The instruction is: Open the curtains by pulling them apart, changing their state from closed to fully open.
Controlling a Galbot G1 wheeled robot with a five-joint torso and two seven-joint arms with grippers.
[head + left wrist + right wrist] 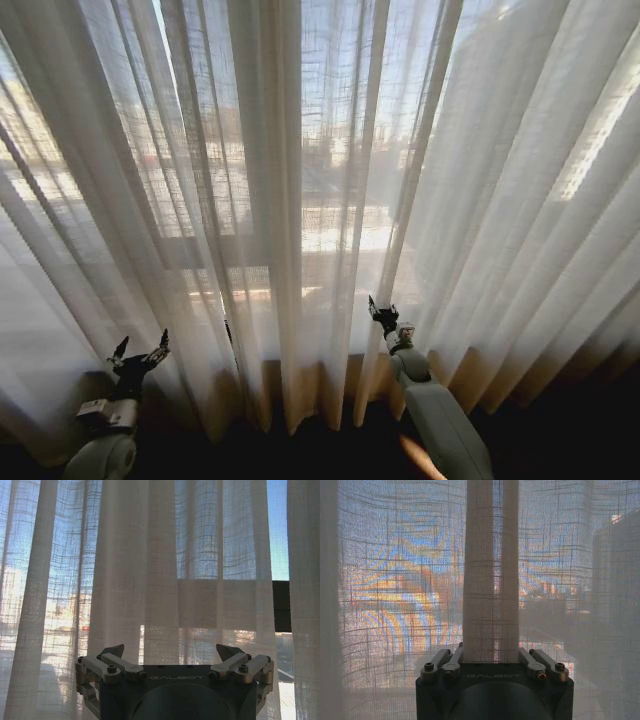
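Curtains [300, 200]: sheer white-cream fabric panels, translucent, woven grid texture visible, gathered in many vertical pleats. Hung drawn shut across window, daylight and blurred outdoor shapes showing through. Lower folds fanned outward toward floor. Left wrist view showed broad pleats [135, 580] just ahead; right wrist view showed one narrow upright fold [490, 570] directly in front.

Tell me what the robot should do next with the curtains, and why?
Probably finish closing the right gripper, then pull it sideways to the robot's right. It is still closing on a pleat of the curtains, which hang closed across the window. The left gripper is open, low on the left, holding nothing.
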